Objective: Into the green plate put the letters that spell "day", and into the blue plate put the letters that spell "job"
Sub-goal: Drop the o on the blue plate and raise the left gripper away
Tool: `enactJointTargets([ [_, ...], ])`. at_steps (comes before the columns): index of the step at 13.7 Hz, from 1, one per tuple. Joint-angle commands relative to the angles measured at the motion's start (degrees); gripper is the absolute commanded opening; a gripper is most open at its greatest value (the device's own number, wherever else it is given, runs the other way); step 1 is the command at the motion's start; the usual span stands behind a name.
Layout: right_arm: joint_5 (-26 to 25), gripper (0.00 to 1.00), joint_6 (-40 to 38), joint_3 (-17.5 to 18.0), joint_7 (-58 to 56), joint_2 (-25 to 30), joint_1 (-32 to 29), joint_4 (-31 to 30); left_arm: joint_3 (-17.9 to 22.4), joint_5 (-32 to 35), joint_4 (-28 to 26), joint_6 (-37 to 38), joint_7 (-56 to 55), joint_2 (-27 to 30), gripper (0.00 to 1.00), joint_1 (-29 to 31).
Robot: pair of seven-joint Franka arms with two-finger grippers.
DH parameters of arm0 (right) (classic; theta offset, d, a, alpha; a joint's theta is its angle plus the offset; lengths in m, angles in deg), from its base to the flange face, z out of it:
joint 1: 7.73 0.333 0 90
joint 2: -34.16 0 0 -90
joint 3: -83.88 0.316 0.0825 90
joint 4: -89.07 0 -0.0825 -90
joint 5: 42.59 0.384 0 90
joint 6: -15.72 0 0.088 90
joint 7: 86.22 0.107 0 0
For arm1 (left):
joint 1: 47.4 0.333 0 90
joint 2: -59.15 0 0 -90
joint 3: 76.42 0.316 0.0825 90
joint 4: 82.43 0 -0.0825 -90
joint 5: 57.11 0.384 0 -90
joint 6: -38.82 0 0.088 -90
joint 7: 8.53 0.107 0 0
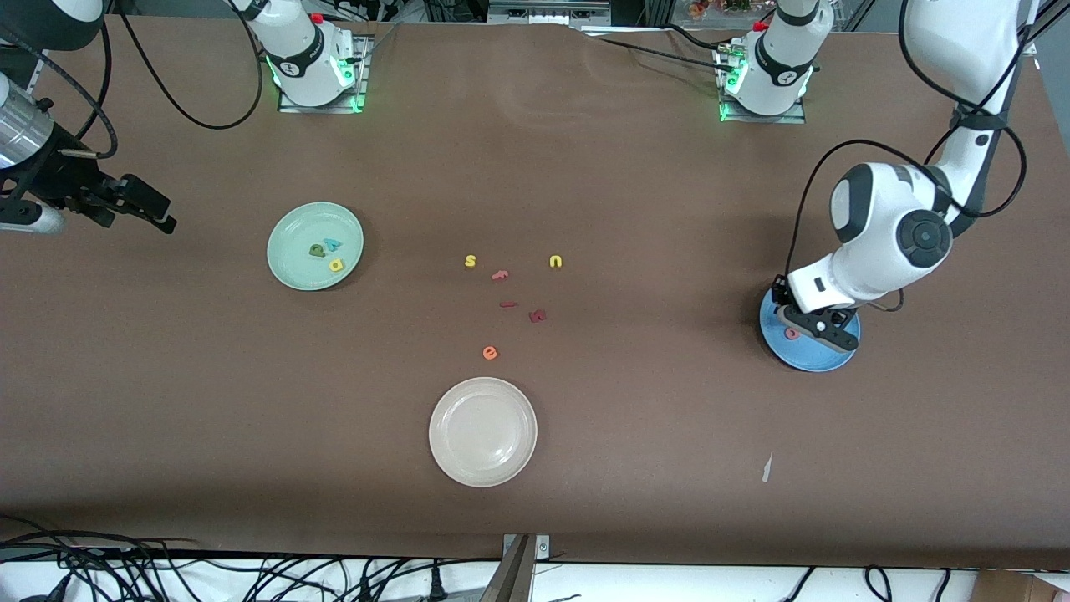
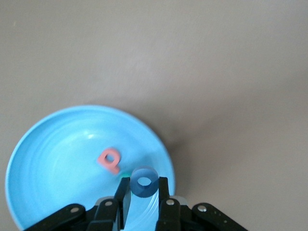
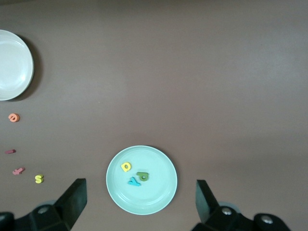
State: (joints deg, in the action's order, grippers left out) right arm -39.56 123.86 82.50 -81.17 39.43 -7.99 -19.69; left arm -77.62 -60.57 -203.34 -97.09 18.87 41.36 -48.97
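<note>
The right gripper (image 1: pixel 159 213), a black two-finger pincer, hangs above bare brown table (image 1: pixel 585 468) at the right arm's end, its fingers (image 3: pixel 72 199) spread wide and grasping nothing; this arm waits. Just beside it, toward the middle of the table, sits the round pale mint-green plate (image 1: pixel 288 267), and in it lie the small yellow foam "d" (image 1: pixel 336 265), the dark green foam "a" (image 1: pixel 317 250) and the teal foam "y" (image 1: pixel 333 244), close together but apart from the rim. Near the table's middle lie the leftover letters: a yellow foam "s" (image 1: pixel 471 261), a yellow foam "u" (image 1: pixel 556 262), three small red foam letters (image 1: pixel 500 274) scattered between them and nearer the camera, and an orange foam "e" (image 1: pixel 490 353). Nearer still to the camera rests an empty round cream-white plate (image 1: pixel 482 431). Toward the left arm's end lies the round bright blue plate (image 1: pixel 807 359), with the pinkish-red foam "b" (image 2: pixel 109 160) flat in it. The left gripper (image 2: pixel 143 192) hovers over that plate, its fingers (image 2: pixel 163 190) clenched on the blue foam ring "o" (image 2: pixel 144 182), which lies flat between the pads above the plate's inner surface. A sliver of teal shows under the ring; what it is cannot be told.
</note>
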Motion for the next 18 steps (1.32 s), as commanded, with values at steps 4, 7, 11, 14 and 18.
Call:
enactJointTargets([
  [4, -2.15, 1.00, -0.91, 1.30, -0.04, -2.11, -0.71, 1.53, 0.77, 0.56, -4.77, 0.03, 1.61, 7.24, 1.00, 2.35],
  [7, -2.23, 1.00, -0.39, 1.39, -0.56, -2.37, -0.45, 1.80, 0.68, 0.56, -8.80, 0.03, 1.61, 11.80, 1.00, 3.58],
  [11, -2.32, 1.00, -2.49, 1.13, -1.18, -1.94, -0.54, 2.94, 0.68, 0.56, -9.44, 3.52, 1.70, 20.31, 1.00, 3.94],
  [14, -2.41, 1.00, -5.13, 1.12, -3.38, -0.62, -0.54, 3.12, 0.59, 0.56, -0.50, 16.77, 1.00, 23.15, 1.00, 3.76],
  [18, -1.88, 1.00, -8.74, 1.04, -3.82, 1.14, -0.54, 3.03, 1.82, 0.64, 12.86, 34.36, 0.38, 23.24, 1.00, 3.94],
])
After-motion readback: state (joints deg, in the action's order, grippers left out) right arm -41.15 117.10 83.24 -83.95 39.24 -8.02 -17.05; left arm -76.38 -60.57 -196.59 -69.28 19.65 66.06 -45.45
